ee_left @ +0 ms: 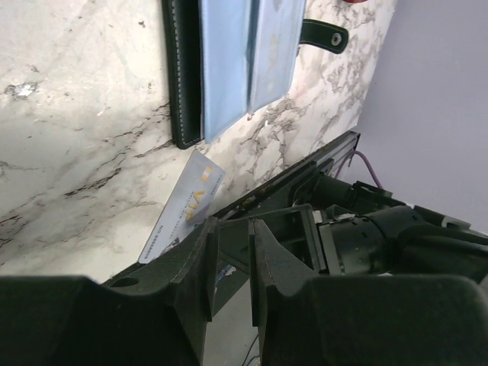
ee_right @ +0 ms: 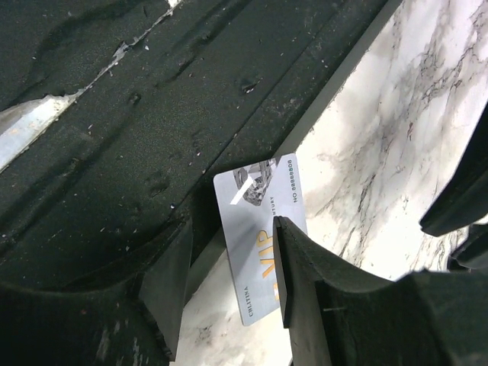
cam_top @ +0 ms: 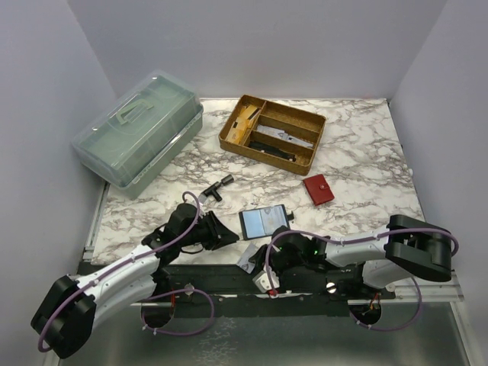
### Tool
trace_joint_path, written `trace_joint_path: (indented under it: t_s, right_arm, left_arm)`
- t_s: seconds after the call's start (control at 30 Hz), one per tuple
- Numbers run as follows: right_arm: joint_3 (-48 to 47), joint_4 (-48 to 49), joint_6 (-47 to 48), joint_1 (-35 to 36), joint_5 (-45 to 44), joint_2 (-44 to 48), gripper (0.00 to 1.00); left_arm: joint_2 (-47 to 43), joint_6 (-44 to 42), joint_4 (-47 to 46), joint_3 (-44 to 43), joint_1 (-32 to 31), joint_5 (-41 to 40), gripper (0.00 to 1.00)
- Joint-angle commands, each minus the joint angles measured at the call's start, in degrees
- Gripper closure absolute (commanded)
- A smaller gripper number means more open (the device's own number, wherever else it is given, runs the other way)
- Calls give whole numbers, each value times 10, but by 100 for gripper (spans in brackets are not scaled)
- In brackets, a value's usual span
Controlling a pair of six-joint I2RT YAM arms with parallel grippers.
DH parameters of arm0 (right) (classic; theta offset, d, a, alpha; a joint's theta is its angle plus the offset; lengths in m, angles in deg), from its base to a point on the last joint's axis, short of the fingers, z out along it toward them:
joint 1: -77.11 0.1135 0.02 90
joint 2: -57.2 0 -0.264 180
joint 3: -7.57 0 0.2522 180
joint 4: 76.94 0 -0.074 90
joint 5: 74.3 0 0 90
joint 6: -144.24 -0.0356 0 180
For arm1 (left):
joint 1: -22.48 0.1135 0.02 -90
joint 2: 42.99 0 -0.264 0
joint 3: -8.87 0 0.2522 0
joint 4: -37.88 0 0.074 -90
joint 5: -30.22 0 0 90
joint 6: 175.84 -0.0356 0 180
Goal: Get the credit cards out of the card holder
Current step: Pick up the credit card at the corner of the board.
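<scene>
A black card holder [cam_top: 264,221] lies open near the table's front edge with pale blue credit cards [ee_left: 244,53] in it. One loose grey credit card [ee_right: 255,229] marked VIP lies at the front edge, partly over the black rail; it also shows in the left wrist view [ee_left: 187,202] and the top view [cam_top: 247,261]. My right gripper [ee_right: 232,282] is open, its fingers either side of this card, not closed on it. My left gripper [ee_left: 232,229] is empty, its jaws a narrow gap apart, just left of the holder [ee_left: 183,76] and above the table edge.
A red wallet [cam_top: 318,189] lies right of the holder. A wooden tray [cam_top: 273,132] with dark items stands at the back. A green lidded box [cam_top: 139,131] sits at the back left. A small black T-shaped part [cam_top: 216,187] lies mid-table. A black rail [ee_right: 152,114] runs along the front edge.
</scene>
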Motion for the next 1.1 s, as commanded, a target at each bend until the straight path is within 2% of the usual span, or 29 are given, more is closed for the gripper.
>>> trace_joint_path:
  t_s: [0.0,0.1,0.43,0.73,1.07]
  right_arm:
    - [9,53,-3,11,-21,-22,49]
    - [19,85,-9,22,-36,-34,50]
    - [27,137,-19,33,-69,-67,67]
    - [11,124,-40,35,-82,-44,84]
    - [-34,83,-95,35,-114,-17,92]
  left_arm:
    - [-36,19,6,17,-2,-17,72]
    - [-51,26,6,26,-2,-19,72]
    - [-62,28,4,34,-2,-23,72]
    - [-77,33,3,40,-2,-21,72]
    - [-82,34,2,38,-1,-21,72]
